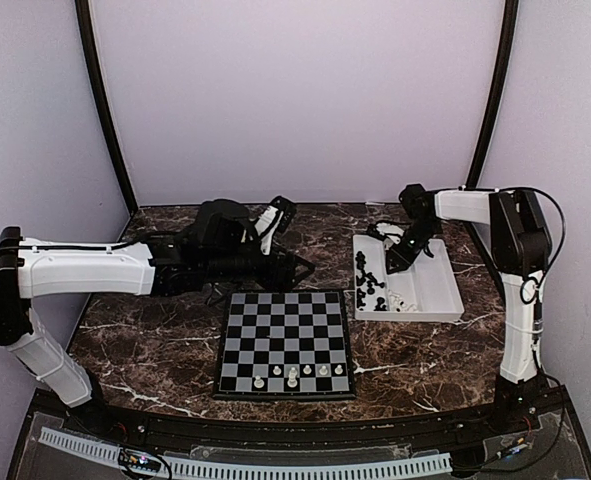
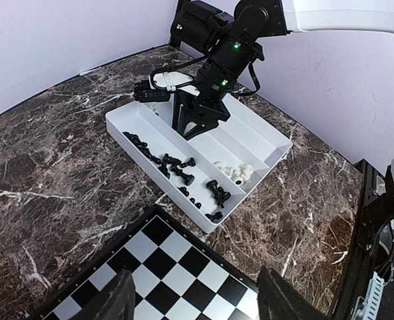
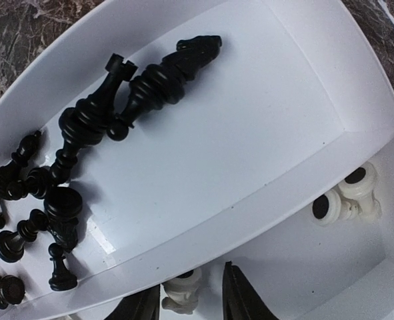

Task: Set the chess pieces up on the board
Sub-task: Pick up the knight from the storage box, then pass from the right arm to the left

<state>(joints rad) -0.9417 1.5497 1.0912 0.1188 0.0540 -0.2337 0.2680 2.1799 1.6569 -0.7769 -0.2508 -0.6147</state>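
Chess pieces [image 1: 293,378]: only a few white ones standing, along the bottom rows of the board [image 1: 285,325], lower centre of the top view. Black set [image 3: 90,127] heaped in the white tray [image 1: 437,285], right of centre; several white pieces [image 3: 347,197] loose in the neighbouring compartment. Setup judged barely begun, most squares bare. Right gripper [image 3: 191,293]: jaws partly apart, straddling a single white piece [image 3: 180,290], grip not evident. Left gripper [image 2: 197,300]: spread wide, empty, near the board's upper edge.

table [image 1: 155,350]: dark marble | board [image 1: 285,335]: near middle | tray [image 1: 437,282]: just right of board's far corner
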